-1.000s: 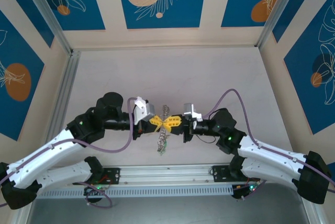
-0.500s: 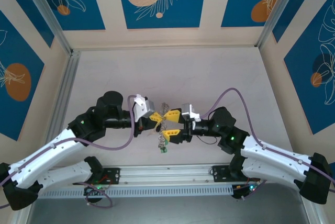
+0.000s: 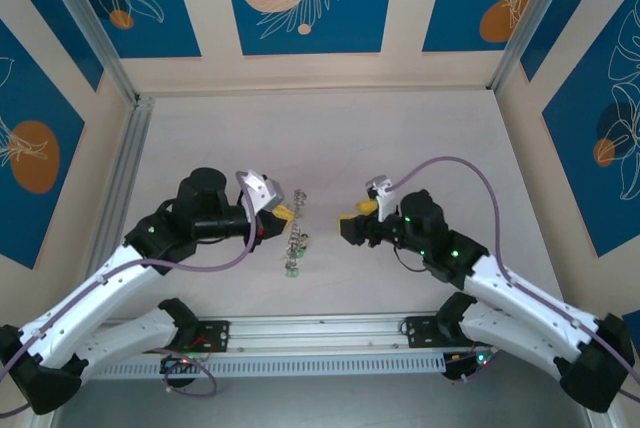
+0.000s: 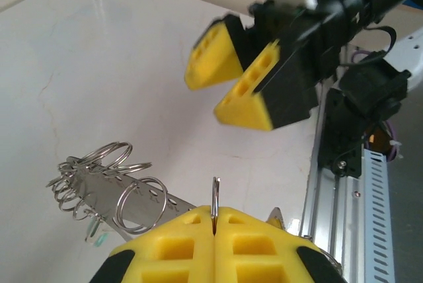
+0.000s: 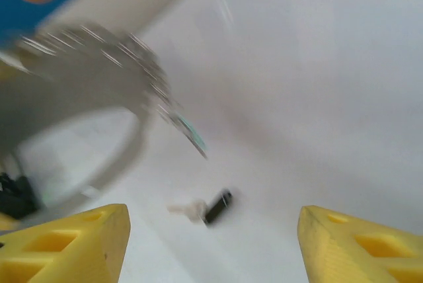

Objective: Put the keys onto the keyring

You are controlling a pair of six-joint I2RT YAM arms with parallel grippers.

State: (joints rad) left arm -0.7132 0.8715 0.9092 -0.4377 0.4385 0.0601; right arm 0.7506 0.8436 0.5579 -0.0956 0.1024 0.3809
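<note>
Left wrist: left hand (image 4: 215,220) clamped tight on the keyring (image 4: 215,194), seen edge-on; its metal strip strung with rings hangs just beside the fingers. Beyond it, right hand (image 4: 232,79), fingers apart. Right wrist: keys (image 5: 210,208) lie on the tabletop (image 5: 317,98), beyond and between its spread fingers, blurred.

Light was bright, even, from overhead. My arms cast soft, faint shadows on table (image 3: 400,138). Top view was sharp. My left wrist view was crisp; keyring (image 4: 132,200) showed small glints. My right wrist view was smeared by motion blur: keyring (image 5: 86,65) streaked, keys (image 5: 208,208) fuzzy, jaws soft.
</note>
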